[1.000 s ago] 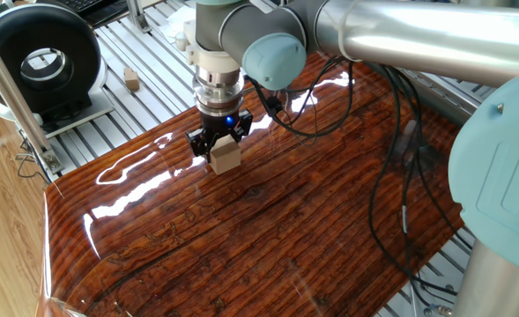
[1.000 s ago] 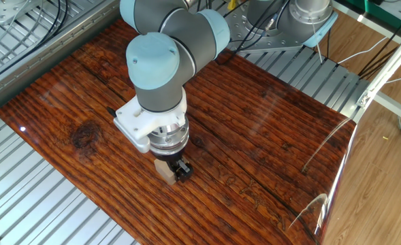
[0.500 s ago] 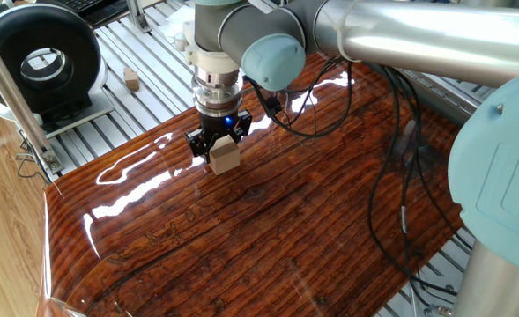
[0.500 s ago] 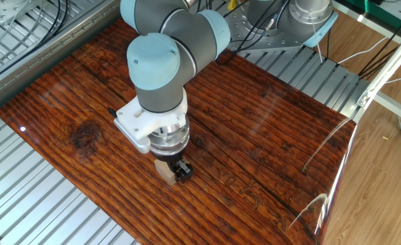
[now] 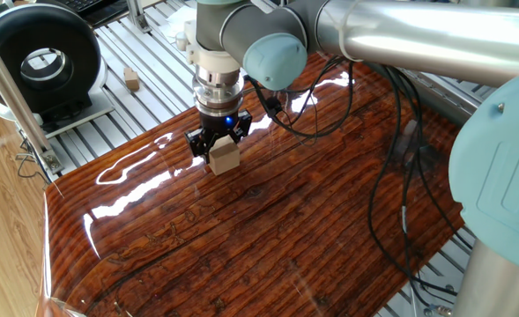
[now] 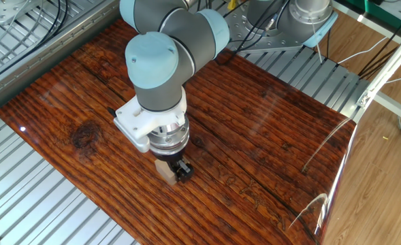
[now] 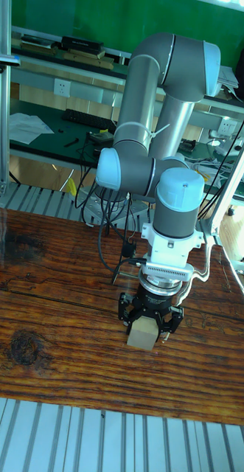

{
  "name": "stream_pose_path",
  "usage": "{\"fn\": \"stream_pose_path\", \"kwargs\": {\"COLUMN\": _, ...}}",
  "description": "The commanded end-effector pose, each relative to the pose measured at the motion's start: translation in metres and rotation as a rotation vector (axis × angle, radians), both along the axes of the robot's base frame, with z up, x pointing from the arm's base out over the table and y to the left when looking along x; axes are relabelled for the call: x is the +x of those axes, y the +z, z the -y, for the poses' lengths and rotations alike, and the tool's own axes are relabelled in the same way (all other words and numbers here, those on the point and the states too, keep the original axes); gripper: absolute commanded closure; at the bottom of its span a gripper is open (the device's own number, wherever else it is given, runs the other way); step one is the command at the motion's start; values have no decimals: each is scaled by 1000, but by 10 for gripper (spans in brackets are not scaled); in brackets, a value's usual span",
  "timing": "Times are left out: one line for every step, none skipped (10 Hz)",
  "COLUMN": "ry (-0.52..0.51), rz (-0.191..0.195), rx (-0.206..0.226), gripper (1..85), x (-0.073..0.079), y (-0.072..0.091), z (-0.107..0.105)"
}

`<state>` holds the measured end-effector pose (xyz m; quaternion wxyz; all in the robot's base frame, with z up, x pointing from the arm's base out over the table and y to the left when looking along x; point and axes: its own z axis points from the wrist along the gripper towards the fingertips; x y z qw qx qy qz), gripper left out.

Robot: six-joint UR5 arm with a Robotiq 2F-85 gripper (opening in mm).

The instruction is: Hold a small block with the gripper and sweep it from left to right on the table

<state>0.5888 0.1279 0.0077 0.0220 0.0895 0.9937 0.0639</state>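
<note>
gripper [image 5: 221, 151] clamped on the small block [image 5: 225, 158]
block sits on the table [image 5: 268, 229]; tinier block [image 5: 132, 80] at 10 o'clock.

Robotics lab: aluminium slat frame [image 5: 144, 53], workbenches [image 7: 55, 118].

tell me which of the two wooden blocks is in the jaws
The larger pale small block on the table; the tinier brownish block sits apart on the slat frame.
</note>
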Motion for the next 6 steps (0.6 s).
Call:
{"fn": "stream_pose_path", "kwargs": {"ry": -8, "rz": -3, "rx": 13, "gripper": 847, "x": 0, "y": 2, "z": -1}}
{"fn": "stream_pose_path", "kwargs": {"ry": -8, "rz": -3, "rx": 11, "gripper": 847, "x": 0, "y": 2, "z": -1}}
{"fn": "stream_pose_path", "kwargs": {"ry": -8, "rz": -3, "rx": 11, "gripper": 847, "x": 1, "y": 3, "z": -3}}
{"fn": "stream_pose_path", "kwargs": {"ry": -11, "rz": -3, "rx": 11, "gripper": 847, "x": 1, "y": 3, "z": -5}}
{"fn": "stream_pose_path", "kwargs": {"ry": -12, "rz": -3, "rx": 13, "gripper": 847, "x": 1, "y": 3, "z": -7}}
{"fn": "stream_pose_path", "kwargs": {"ry": -15, "rz": -4, "rx": 12, "gripper": 847, "x": 1, "y": 3, "z": -10}}
